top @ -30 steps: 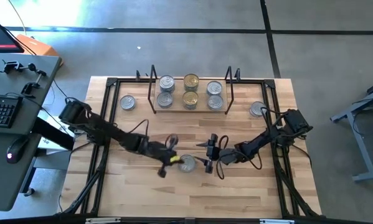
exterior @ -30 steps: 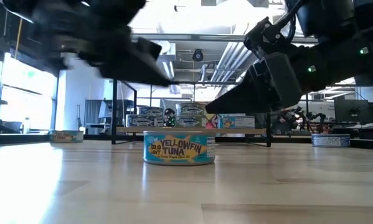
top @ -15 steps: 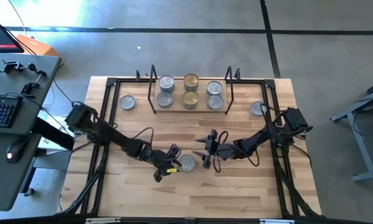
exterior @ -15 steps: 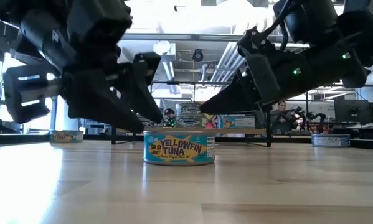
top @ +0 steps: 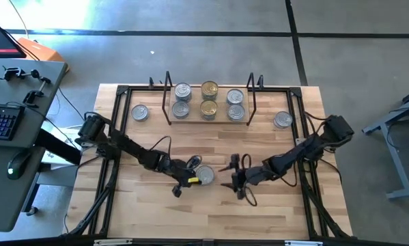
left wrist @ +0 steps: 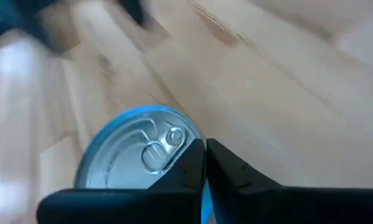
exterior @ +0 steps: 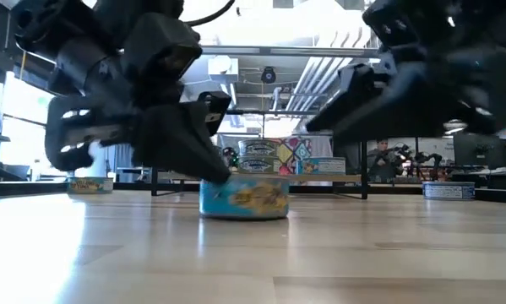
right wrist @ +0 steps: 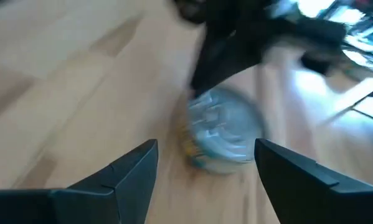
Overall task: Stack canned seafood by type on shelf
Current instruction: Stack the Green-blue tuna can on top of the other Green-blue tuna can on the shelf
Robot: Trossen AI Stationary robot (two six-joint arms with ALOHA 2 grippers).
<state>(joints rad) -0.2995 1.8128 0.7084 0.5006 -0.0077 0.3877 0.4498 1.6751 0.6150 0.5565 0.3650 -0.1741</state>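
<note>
Near the worktop's [top: 156,212] front-middle, left hand [top: 188,175] sits fingers pinched together, holding nothing, touching the silver-lidded tuna tin [top: 205,175], right hand [top: 235,175] wide open and empty just beside it, six tins on the shelf [top: 209,117] at the back edge.

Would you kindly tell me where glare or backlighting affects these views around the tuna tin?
High view: daylight washes out the floor at top left, while the table is evenly lit. Low view: bright ceiling lights behind leave the left end effector a dark silhouette, and the tuna tin mirrors faintly in the tabletop. Left wrist view: the tin's lid glints.
</note>
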